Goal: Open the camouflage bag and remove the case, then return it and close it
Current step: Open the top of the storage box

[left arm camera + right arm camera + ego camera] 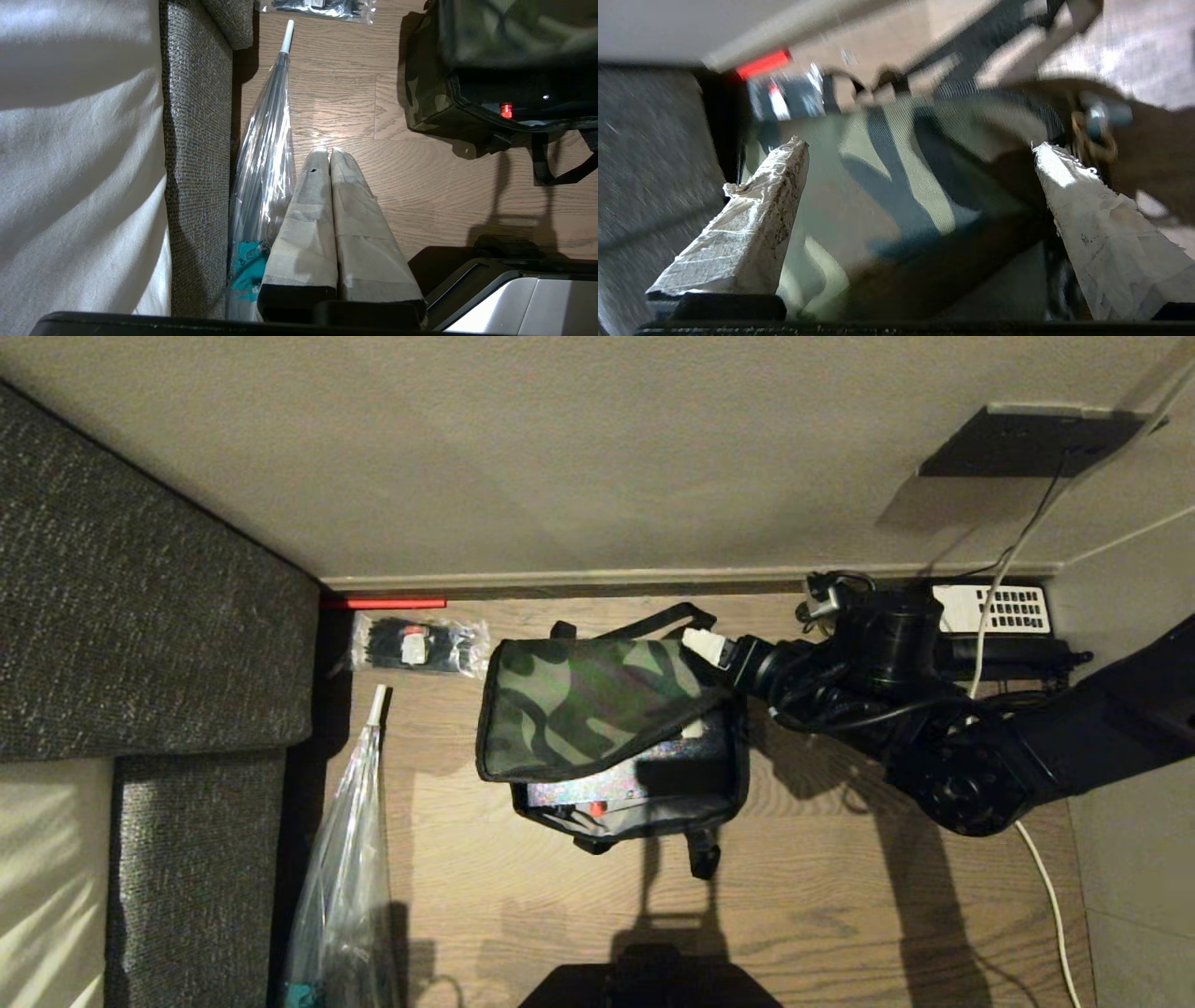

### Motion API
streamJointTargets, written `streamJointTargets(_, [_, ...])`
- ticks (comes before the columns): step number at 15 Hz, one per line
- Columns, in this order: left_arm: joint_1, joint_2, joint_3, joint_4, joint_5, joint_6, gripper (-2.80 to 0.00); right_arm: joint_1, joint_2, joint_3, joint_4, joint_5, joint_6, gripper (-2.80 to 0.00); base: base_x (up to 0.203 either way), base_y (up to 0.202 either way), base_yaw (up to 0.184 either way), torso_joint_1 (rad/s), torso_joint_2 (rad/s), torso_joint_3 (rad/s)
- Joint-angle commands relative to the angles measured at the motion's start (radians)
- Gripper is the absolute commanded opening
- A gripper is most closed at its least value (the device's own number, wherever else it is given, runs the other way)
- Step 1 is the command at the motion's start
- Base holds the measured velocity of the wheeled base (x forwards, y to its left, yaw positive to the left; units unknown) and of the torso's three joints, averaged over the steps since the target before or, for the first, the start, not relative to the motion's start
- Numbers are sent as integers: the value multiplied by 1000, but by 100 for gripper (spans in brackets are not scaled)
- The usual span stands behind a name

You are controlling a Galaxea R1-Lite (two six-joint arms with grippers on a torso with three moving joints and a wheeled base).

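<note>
Nearest you, the wood-grain floor (pixel 840 915) is bare planking in front of the bag, crossed only by the robot's own shadow. On your left the grey woven sofa edge (pixel 187 840) hems the space in, with a folded clear plastic umbrella (pixel 350 840) lying along it. Your left gripper (pixel 330 156) hangs low beside that umbrella, its taped fingers pressed together on nothing.

Mid-floor stands the boxy camouflage bag (pixel 579 709), green, brown and black with black trim and straps. Its flap lies askew over the top, leaving the near side gaping. Inside you can see the black rectangular case (pixel 607 784) with its glittery holographic patch and a small red spot.

Your right gripper (pixel 920 149) sits at the bag's far right corner, taped fingers (pixel 752 219) spread wide over the camouflage flap and gripping nothing; whether a tip touches the fabric is unclear.

Beyond, a clear packet of black ties (pixel 418 646) lies near the skirting, and a black desk phone with white keypad (pixel 994 611) is behind the right arm, against the wall (pixel 560 448).
</note>
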Motion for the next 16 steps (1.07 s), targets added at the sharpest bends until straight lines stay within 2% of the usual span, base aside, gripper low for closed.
streamJointTargets(1, [0, -1, 3, 0, 1, -1, -280, -4, 19, 17, -2, 3, -10, 0, 0, 0, 0, 0, 0, 0])
streamJointTargets(4, [0, -2, 3, 0, 1, 1, -280, -43, 15, 19, 70, 6, 4, 0, 0, 0, 0, 0, 0, 0])
streamJointTargets(6, [0, -2, 2, 0, 1, 1, -280, -65, 13, 8, 91, 2, 59, 0, 0, 0, 0, 0, 0, 0])
streamJointTargets(9, [0, -2, 3, 0, 1, -1, -280, -145, -12, 10, 144, 10, 125, 0, 0, 0, 0, 0, 0, 0])
streamJointTargets(11, [0, -1, 2, 0, 1, 1, -280, -163, -20, 5, 242, 13, 248, 0, 0, 0, 0, 0, 0, 0])
streamJointTargets(14, [0, -1, 2, 0, 1, 1, -280, -163, -15, -50, 409, 42, 331, 0, 0, 0, 0, 0, 0, 0])
streamJointTargets(16, [0, -2, 2, 0, 1, 0, -280, -163, -13, -66, 419, 52, 307, 0, 0, 0, 0, 0, 0, 0])
